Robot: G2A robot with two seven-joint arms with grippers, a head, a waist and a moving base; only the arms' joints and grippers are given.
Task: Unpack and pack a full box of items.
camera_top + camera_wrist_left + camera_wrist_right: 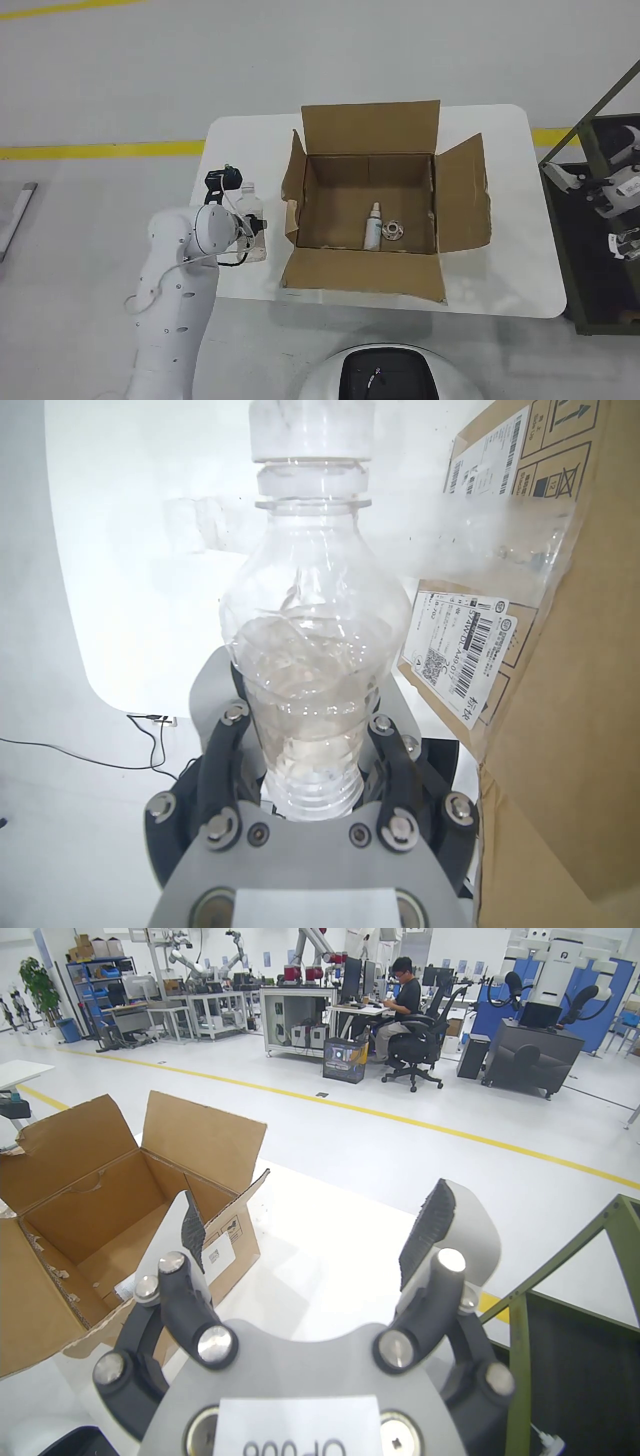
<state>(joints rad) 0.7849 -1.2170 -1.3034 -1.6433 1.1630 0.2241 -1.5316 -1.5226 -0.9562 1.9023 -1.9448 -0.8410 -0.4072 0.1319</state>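
An open cardboard box [370, 128] stands in the middle of the white table [250, 140]. On its floor lie a small white spray bottle [372, 226] and a round ring-shaped item [394, 232]. My left gripper [245, 218] is just left of the box, shut on a clear plastic bottle [250, 197]. Up close, the clear bottle [310, 610] with its white cap sits between the left gripper's [305, 700] fingers, next to the box's labelled outer wall [550, 650]. My right gripper [315, 1208] stands open with nothing in it, past the table's right edge, with the box [75, 1188] off to its left.
A dark green rack [600, 250] stands against the table's right edge; its frame [565, 1253] is close beside the right gripper. The box's flaps [462, 195] are spread outward. Bare table [325, 1253] lies between the box and the rack.
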